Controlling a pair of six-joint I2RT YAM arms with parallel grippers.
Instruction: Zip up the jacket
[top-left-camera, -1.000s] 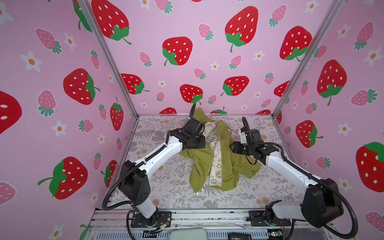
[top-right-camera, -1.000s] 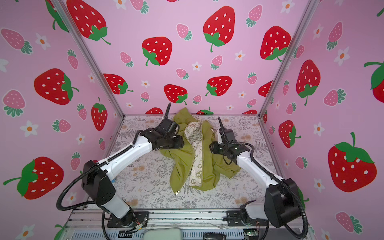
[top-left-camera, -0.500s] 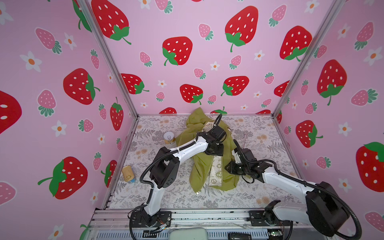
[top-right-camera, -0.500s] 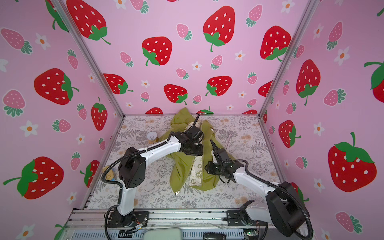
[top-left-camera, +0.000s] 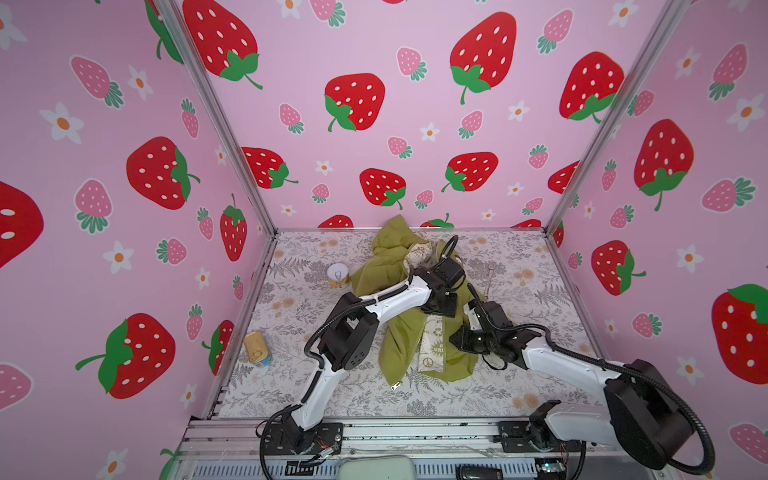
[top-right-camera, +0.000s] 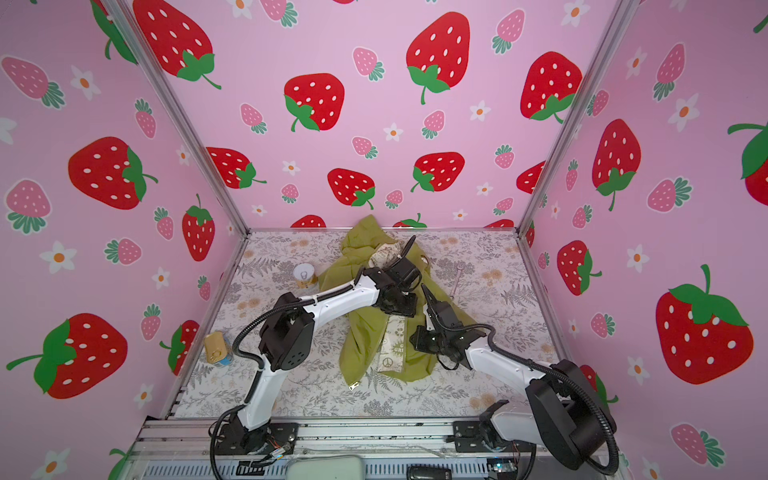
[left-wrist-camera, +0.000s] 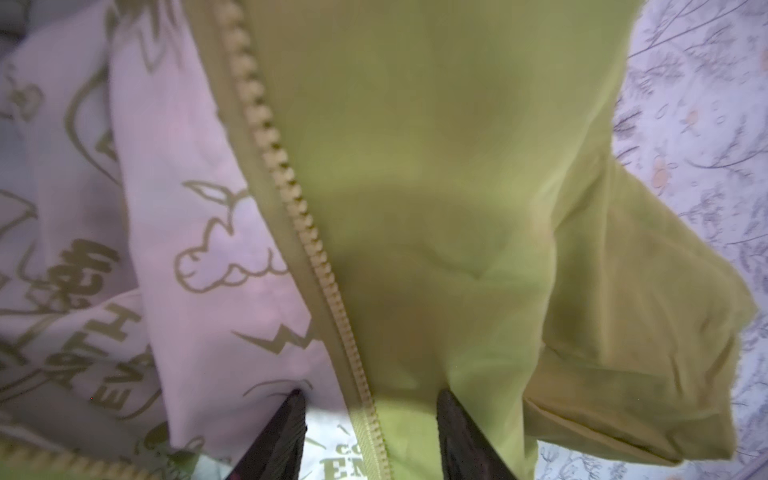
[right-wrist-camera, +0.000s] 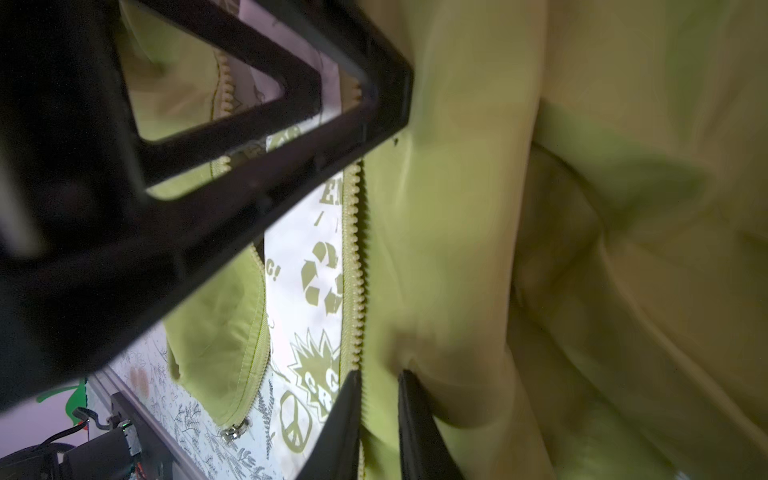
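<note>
The jacket (top-left-camera: 399, 345) lies unzipped mid-tabletop (top-left-camera: 519, 374), with its lining showing. The right hand (right-wrist-camera: 376, 390) is nearly closed, pinching its toothed edge, and the left hand (left-wrist-camera: 372, 411) straddles the same edge, half open and gripping nothing. The thin fabric could slip or bunch, as the slider (top-left-camera: 395, 385) lies untended on the opposite hem. The round can (top-left-camera: 337, 274) and flat tin (top-left-camera: 257, 349) look sealed, their contents hidden.
</note>
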